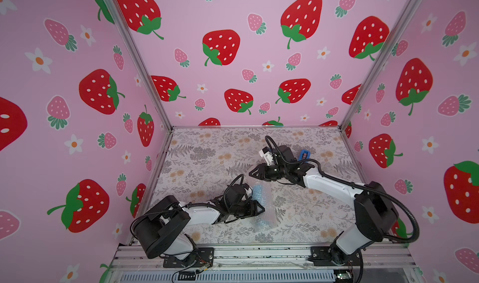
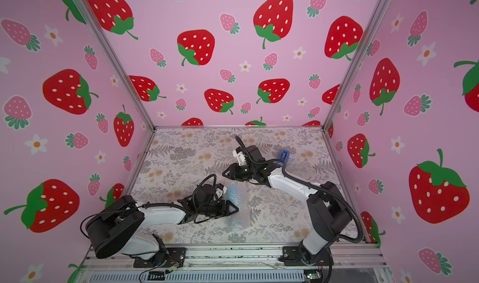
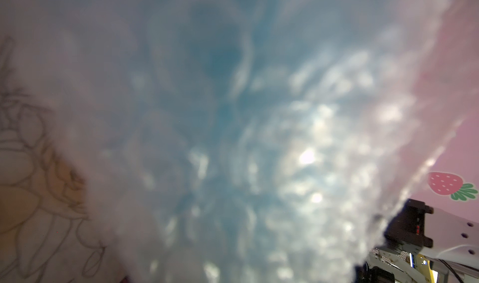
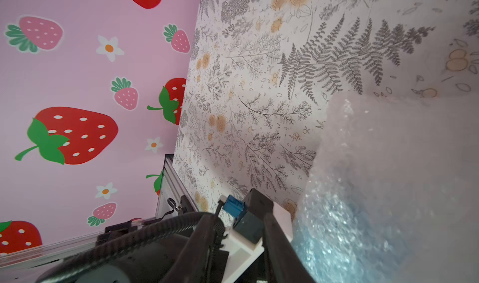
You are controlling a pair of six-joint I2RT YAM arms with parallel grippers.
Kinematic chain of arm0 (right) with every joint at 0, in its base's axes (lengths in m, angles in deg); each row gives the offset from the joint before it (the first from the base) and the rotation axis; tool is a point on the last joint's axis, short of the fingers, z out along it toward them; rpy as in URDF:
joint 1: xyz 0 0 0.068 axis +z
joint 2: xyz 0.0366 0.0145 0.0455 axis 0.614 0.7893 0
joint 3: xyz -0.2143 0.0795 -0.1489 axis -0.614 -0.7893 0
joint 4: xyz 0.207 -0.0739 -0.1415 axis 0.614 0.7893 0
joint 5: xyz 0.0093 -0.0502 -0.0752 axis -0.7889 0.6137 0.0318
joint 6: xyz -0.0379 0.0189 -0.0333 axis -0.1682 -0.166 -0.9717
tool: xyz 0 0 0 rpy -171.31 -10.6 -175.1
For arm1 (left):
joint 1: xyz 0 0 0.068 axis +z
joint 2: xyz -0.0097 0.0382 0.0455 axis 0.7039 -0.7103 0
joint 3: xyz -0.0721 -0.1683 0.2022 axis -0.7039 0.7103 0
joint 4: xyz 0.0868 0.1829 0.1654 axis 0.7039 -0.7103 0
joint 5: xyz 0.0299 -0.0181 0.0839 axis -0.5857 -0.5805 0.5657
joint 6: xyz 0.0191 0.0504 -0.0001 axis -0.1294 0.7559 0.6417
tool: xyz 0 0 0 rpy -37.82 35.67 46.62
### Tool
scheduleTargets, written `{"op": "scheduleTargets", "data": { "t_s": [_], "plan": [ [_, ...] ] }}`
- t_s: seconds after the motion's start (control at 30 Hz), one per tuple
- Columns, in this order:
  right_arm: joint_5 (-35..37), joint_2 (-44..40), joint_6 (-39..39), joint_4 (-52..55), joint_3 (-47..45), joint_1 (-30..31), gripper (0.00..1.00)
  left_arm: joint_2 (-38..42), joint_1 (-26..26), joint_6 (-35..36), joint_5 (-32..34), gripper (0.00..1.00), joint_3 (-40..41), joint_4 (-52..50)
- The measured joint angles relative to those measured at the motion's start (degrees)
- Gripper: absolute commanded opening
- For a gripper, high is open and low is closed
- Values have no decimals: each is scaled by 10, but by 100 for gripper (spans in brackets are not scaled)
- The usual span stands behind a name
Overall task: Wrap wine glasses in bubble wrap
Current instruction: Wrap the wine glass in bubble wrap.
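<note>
One goblet in one bubble wrap (one tape dispenser apart)

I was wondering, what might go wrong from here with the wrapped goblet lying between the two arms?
1. The bubble wrap looks only loosely rolled round the goblet, no tape visible on it; once the left gripper at its middle backs away, it may spring open.
2. The bundle lies on its side, so a nudge could roll it.
3. The tape dispenser stands close behind the right arm and could get knocked.
</note>
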Motion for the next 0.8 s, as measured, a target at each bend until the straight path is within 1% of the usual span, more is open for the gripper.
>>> {"op": "scheduleTargets", "data": {
  "t_s": [0.2,0.3,0.4,0.5,0.6,0.8],
  "plan": [
    [-15,48,-3,8,-6,0,34,-5,-1,24,8,68,2,15],
    [-16,50,-7,10,-14,0,34,-11,-2,31,11,67,6,32],
    [-14,49,-12,7,-21,-2,33,-18,-4,40,10,69,7,49],
    [-13,40,-17,0,-36,-4,33,-21,-6,43,10,72,13,67],
    [-9,20,-19,-3,-60,-11,33,-28,-7,46,8,73,13,81],
    [-6,-27,-20,-2,-107,-28,33,-54,-7,49,-8,68,10,115]
  ]
}}
